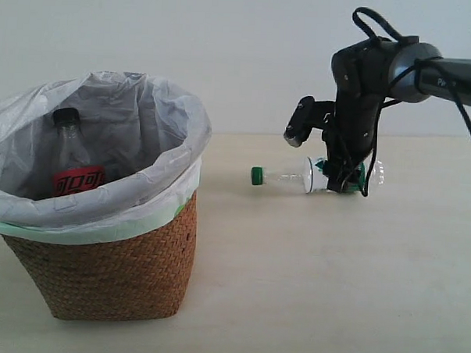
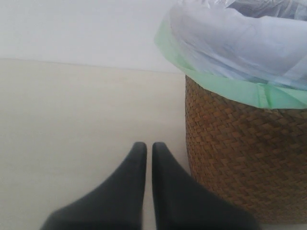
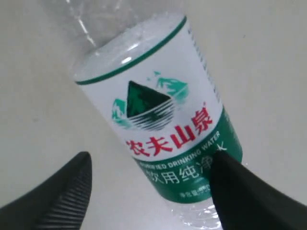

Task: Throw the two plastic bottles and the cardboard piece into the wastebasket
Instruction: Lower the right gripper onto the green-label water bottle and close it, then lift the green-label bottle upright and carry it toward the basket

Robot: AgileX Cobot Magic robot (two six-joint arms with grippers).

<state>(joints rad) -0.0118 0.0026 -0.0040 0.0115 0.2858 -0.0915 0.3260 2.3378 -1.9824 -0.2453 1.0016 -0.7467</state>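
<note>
The wastebasket [image 1: 110, 273], brown wicker with a white bag over its rim, stands at the left; its woven wall [image 2: 244, 163] fills one side of the left wrist view. Inside it stands the bottle with the black cap and red label [image 1: 73, 165]. The bottle with the green cap and white-green label [image 1: 314, 175] lies on the table at the right. My right gripper [image 1: 346, 181] is down over its labelled part, open, one finger touching the label [image 3: 168, 120], the other apart from it. My left gripper [image 2: 149, 147] is shut on nothing, low beside the basket. The cardboard piece is not in view.
The pale wooden table [image 1: 332, 290] runs from the basket to the right edge. A plain white wall [image 1: 226, 43] stands behind. The right arm [image 1: 428, 71] reaches in from the upper right, with black cables hanging by the gripper.
</note>
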